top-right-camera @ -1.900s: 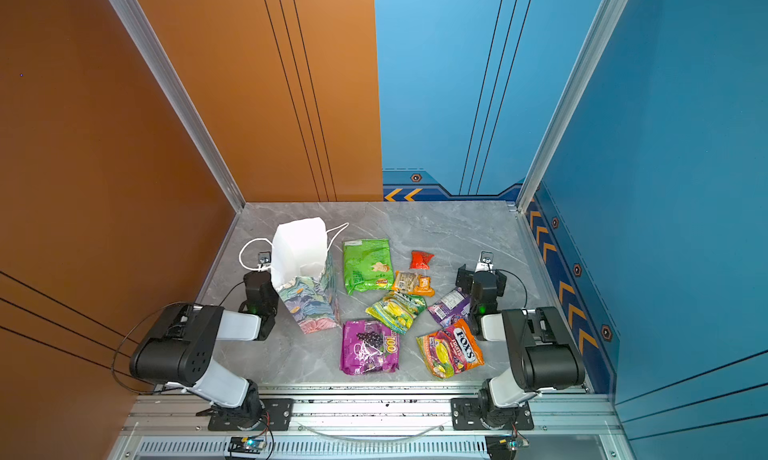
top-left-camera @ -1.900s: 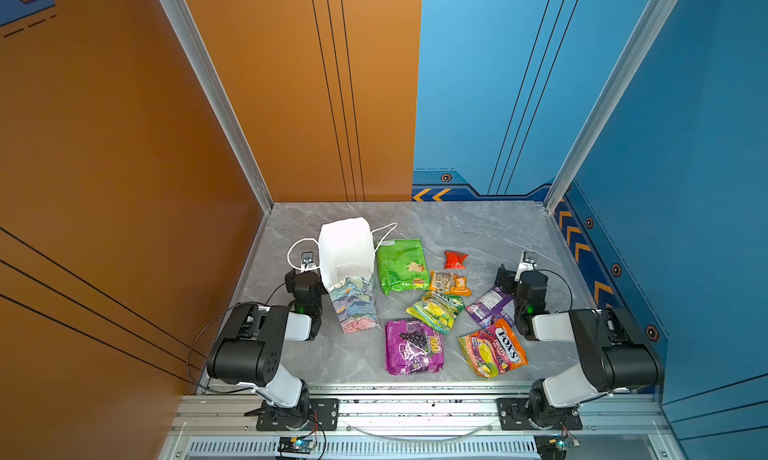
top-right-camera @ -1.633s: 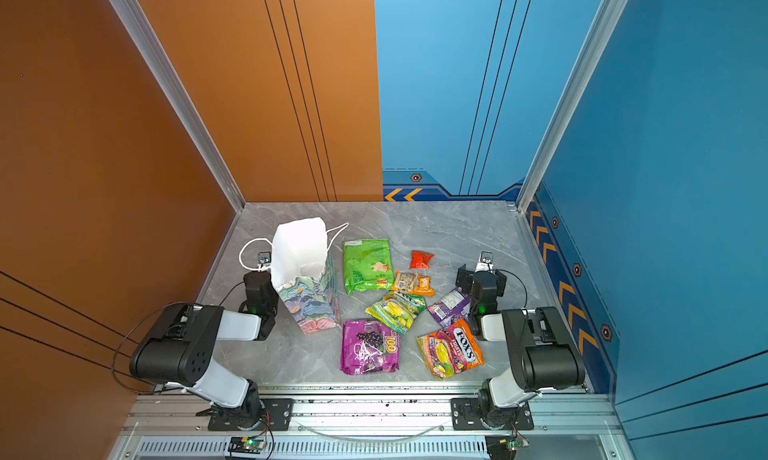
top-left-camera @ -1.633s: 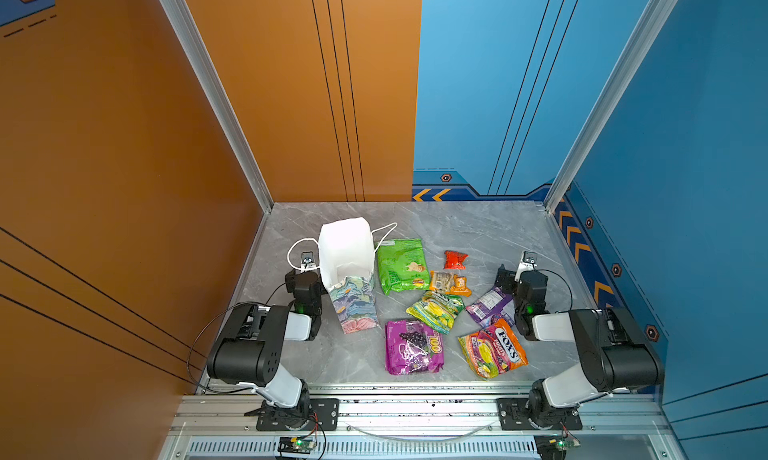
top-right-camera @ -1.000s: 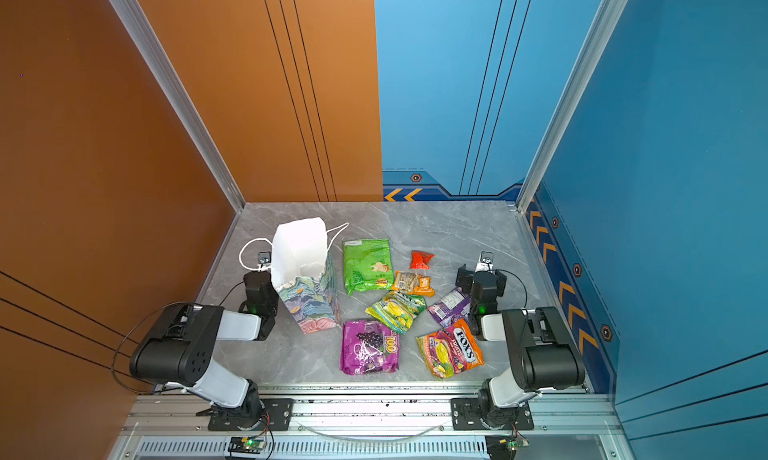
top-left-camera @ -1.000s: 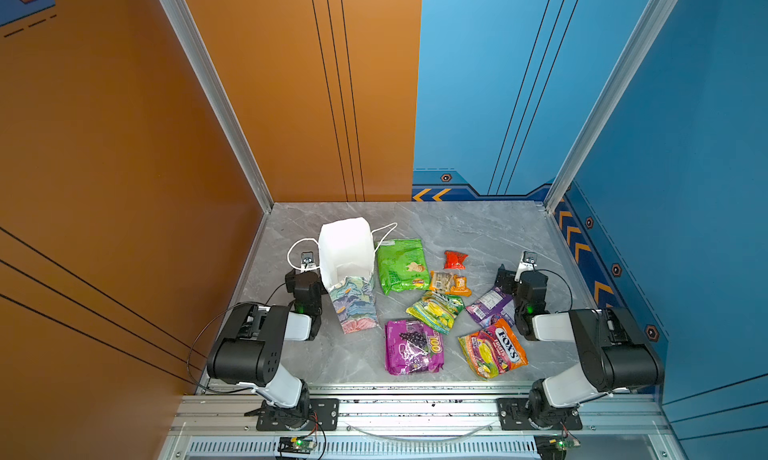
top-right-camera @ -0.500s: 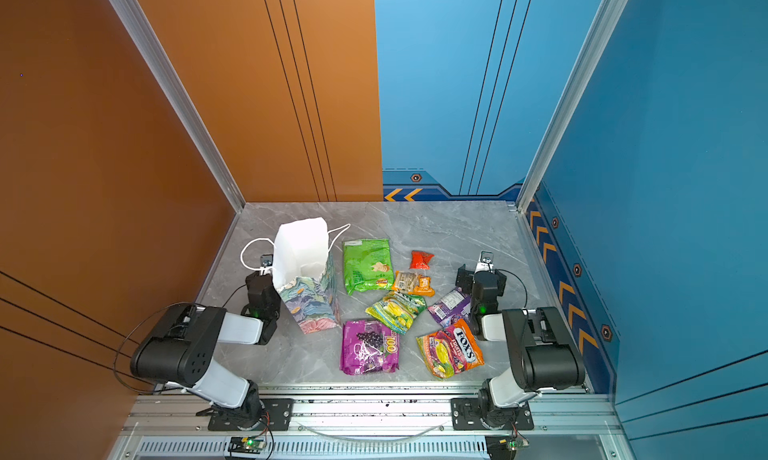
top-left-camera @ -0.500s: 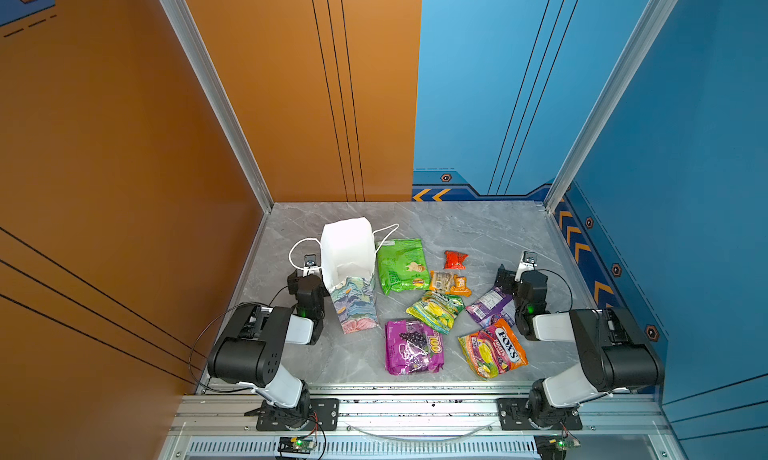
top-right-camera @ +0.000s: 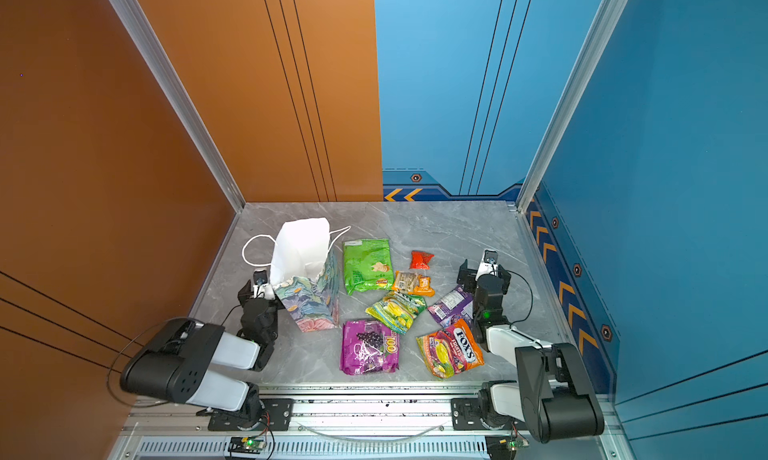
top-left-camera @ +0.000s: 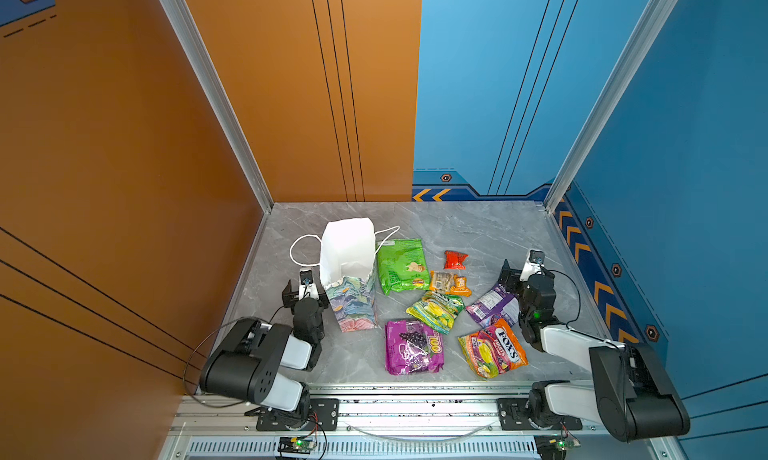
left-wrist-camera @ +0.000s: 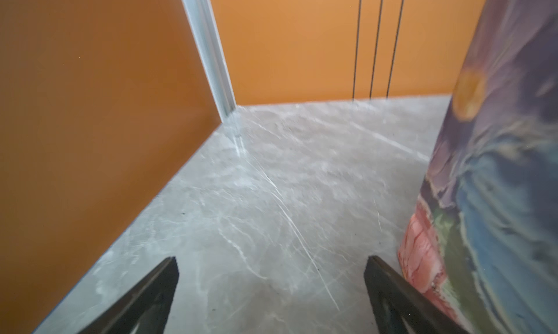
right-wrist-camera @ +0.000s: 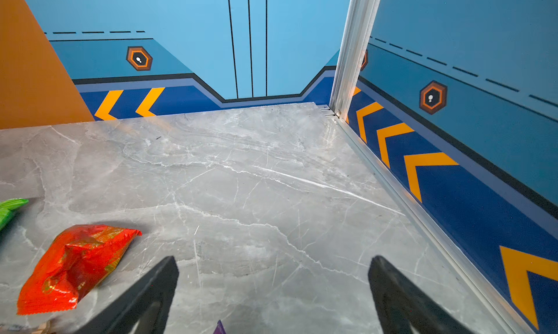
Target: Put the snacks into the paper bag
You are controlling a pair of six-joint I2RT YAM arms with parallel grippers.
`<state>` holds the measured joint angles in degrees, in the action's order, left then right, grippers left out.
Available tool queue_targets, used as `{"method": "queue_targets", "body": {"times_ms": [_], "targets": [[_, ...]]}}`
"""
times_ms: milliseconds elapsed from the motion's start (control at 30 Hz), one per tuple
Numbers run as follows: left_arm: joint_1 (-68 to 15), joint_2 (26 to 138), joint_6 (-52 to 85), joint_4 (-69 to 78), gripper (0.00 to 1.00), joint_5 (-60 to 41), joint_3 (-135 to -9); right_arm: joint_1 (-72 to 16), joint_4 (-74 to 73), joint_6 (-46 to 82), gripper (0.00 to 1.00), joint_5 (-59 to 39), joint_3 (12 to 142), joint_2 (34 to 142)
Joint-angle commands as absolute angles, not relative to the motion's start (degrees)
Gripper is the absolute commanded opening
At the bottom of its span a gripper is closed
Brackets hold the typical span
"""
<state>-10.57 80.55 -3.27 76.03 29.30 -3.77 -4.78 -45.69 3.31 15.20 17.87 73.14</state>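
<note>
Top view, from the rail outward: grape packet (top-left-camera: 413,352) and FOX'S packet (top-left-camera: 494,352) lie flat nearest the arm bases. Next come the lemon packet (top-left-camera: 436,312) and the purple packet (top-left-camera: 492,308), the purple one right beside the right arm's wrist. Left gripper (top-left-camera: 303,291) sits low beside the bag (top-left-camera: 353,304), jaws spread wide, nothing between them. Left wrist view puts one finger just beside the bag's base; contact, I can't call. Right gripper (top-left-camera: 525,273), jaws equally wide, empty, over bare table (top-left-camera: 457,229). Bag stands upright at the left, mouth open. Farther back: small orange packet (top-left-camera: 451,282), big green packet (top-left-camera: 401,264) touching the bag, red packet (top-left-camera: 455,259) alone
</note>
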Motion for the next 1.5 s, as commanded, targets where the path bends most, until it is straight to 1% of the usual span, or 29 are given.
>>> {"method": "queue_targets", "body": {"times_ms": [0,67,167,200,233,300,400,467,500,567,633,700,767,800,833,900,933,1067,1133,1200,1233,1333,1467], "targets": [[-11.08,71.98,-1.76,73.82,0.98,34.20,-0.94,-4.57,-41.23,4.57,1.00,16.76,18.06,71.58],[-11.49,63.12,-0.40,64.49,0.98,34.80,-0.50,-4.57,-40.01,4.61,1.00,16.73,17.87,69.89],[-11.41,45.23,2.65,38.97,0.98,35.59,-3.18,-4.44,-38.82,5.34,1.00,17.07,17.42,67.31],[-10.72,39.22,4.60,29.21,0.98,36.80,-4.90,-4.33,-37.95,6.30,1.00,17.29,17.47,66.31],[-9.97,33.87,6.46,22.41,0.98,38.44,-5.66,-4.16,-36.81,7.31,1.00,17.35,17.66,65.27],[-9.75,24.99,10.42,13.26,0.98,43.26,-6.12,-3.66,-34.48,9.02,1.00,17.18,18.29,63.89],[-9.45,14.92,20.17,-2.00,0.98,49.56,-7.72,-2.63,-27.59,12.67,1.00,18.05,20.99,62.29],[-8.77,11.49,26.75,-10.15,0.98,51.14,-9.96,-1.46,-22.36,16.19,1.00,17.47,23.23,61.47],[-8.31,10.67,29.17,-14.00,0.98,50.30,-11.04,-0.62,-19.73,18.05,1.00,16.14,24.41,60.91],[-7.84,11.19,28.91,-15.25,0.98,46.14,-13.24,0.45,-16.49,20.83,1.00,12.32,25.86,59.51],[-7.71,14.35,30.74,-19.26,0.98,43.85,-17.70,0.83,-14.05,23.69,1.00,8.89,26.82,57.17],[-7.60,18.33,33.31,-24.51,0.98,42.62,-23.07,1.34,-8.13,27.03,1.00,5.66,29.00,54.47],[-7.53,22.31,33.64,-28.19,0.98,38.57,-28.30,1.95,1.08,33.24,1.00,7.27,31.33,51.87],[-7.51,24.38,33.65,-29.99,0.98,35.02,-31.12,3.04,7.61,37.82,1.00,8.54,32.64,50.02],[-7.40,26.43,33.07,-31.76,0.98,30.64,-34.20,5.04,9.42,38.28,1.00,4.90,32.98,48.56],[-7.11,29.93,31.21,-35.84,0.98,22.93,-41.13,8.60,10.90,37.70,1.00,-4.65,33.50,45.91],[-7.10,31.28,31.63,-38.75,0.98,21.14,-44.51,9.82,12.70,37.55,1.00,-7.53,34.21,44.61],[-6.54,32.80,36.23,-49.50,0.98,21.79,-54.16,10.72,21.04,33.98,1.00,-11.01,37.35,41.81],[-6.44,32.16,34.21,-51.37,0.98,21.74,-58.03,10.80,23.53,32.85,1.00,-13.17,37.93,41.73],[-6.27,31.47,36.71,-54.66,0.98,23.26,-62.23,10.74,25.47,32.53,1.00,-15.93,38.22,42.76],[-6.22,31.05,36.29,-54.73,0.97,22.19,-63.48,10.79,26.52,32.16,1.00,-17.76,38.40,43.68],[-6.19,30.98,31.57,-54.78,0.98,14.43,-67.34,10.74,29.02,31.01,1.00,-21.49,38.28,45.65],[-6.24,33.63,29.25,-54.93,0.98,1.38,-69.42,10.76,31.98,28.77,1.00,-20.76,37.88,44.28]]}}
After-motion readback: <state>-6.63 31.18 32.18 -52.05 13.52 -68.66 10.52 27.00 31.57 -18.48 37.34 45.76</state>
